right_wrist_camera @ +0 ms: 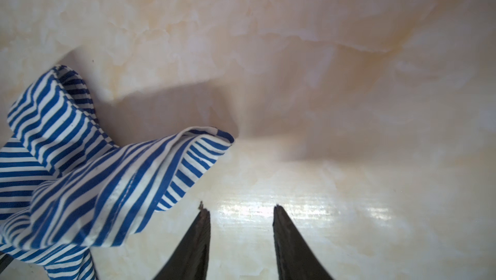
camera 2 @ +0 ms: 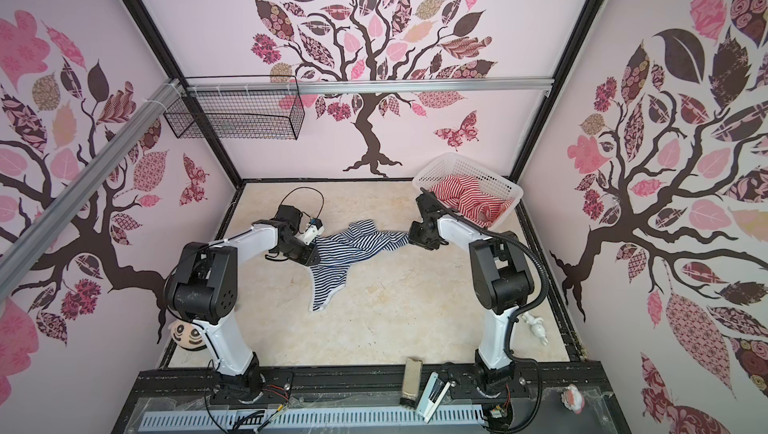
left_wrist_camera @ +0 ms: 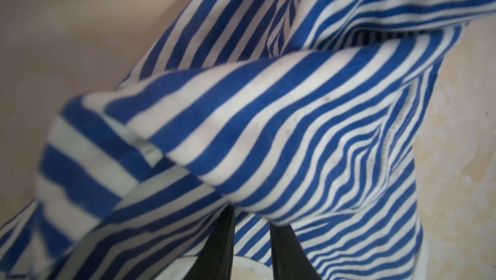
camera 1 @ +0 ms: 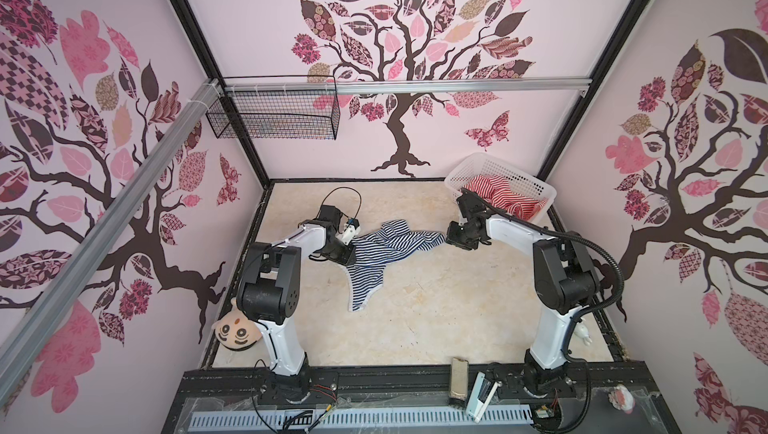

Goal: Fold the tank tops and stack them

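- Surface [camera 1: 436,307]: the near-centre and near-right stretch is bare, giving wide room. Walls close it in on the left, right and far sides, and a black rail runs along the near edge.
- Edge clutter: white basket [camera 1: 511,172] in the far right corner, plush doll [camera 1: 235,330] at the near left edge beside the left arm's base.
- Left arm reaches far and inward, wrist bent down. Left pincer [camera 1: 348,259] sits at the left end of the navy-striped tank top [camera 1: 386,249]. In the wrist view the cloth bunches down into the gap between the fingers [left_wrist_camera: 220,241], but they are open, not clenched on that top.
- Right arm reaches far and inward, elbow high, wrist pointing left. Right pincer [right_wrist_camera: 239,207] is low over the surface, released, with bare surface between its jaws. The top's right tip lies just beside it and is not held.
- Navy-striped tank top lies mid-surface between the two pincers, crumpled. Its bunched body runs left to right, and a strap end trails toward the near side.
- Red-striped tank top [camera 1: 498,195] is heaped in the basket, unfolded, with no clear long axis.
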Controlling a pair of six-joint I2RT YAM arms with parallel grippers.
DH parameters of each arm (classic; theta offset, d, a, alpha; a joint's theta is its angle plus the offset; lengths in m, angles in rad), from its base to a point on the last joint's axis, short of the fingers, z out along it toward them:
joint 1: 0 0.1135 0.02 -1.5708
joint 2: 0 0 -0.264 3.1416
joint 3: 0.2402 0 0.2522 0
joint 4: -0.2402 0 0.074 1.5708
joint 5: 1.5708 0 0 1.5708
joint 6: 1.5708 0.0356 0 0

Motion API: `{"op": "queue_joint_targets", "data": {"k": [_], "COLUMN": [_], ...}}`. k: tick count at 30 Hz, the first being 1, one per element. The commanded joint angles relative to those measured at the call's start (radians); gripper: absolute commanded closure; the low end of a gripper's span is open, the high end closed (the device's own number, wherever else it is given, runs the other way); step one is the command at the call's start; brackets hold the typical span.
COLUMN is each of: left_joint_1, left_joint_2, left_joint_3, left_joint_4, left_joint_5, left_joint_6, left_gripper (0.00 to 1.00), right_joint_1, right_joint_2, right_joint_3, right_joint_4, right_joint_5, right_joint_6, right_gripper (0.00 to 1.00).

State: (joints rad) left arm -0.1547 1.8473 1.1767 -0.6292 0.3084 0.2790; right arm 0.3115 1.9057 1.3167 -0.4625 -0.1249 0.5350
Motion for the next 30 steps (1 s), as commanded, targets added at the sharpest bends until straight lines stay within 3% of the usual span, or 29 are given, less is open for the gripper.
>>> {"op": "queue_joint_targets", "data": {"k": [1, 7, 16, 30], "left_joint_1": [0.015, 0.03, 0.027, -0.075], "left_joint_2": [-0.065, -0.09, -0.002, 0.026], "left_joint_3": [0.008, -0.007, 0.057, 0.06], "left_joint_4": [0.01, 0.011, -0.013, 0.006], "left_joint_5": [0.031, -0.006, -0.023, -0.082], "left_joint_6": [0.002, 0.007, -0.016, -0.02], "left_gripper": [0.72, 0.72, 0.72, 0.68], "right_joint_1": [-0.003, -0.003, -0.004, -0.009], "right_joint_2": [-0.038, -0.034, -0.035, -0.059], "right_joint_3": [-0.007, -0.007, -0.008, -0.011], "right_joint_4": [-0.004, 0.005, 0.0, -0.011], "right_joint_5": [-0.006, -0.02, -0.011, -0.006], "right_joint_6": [-0.001, 0.003, -0.003, -0.012], "right_gripper": [0.58, 0.59, 0.59, 0.59]}}
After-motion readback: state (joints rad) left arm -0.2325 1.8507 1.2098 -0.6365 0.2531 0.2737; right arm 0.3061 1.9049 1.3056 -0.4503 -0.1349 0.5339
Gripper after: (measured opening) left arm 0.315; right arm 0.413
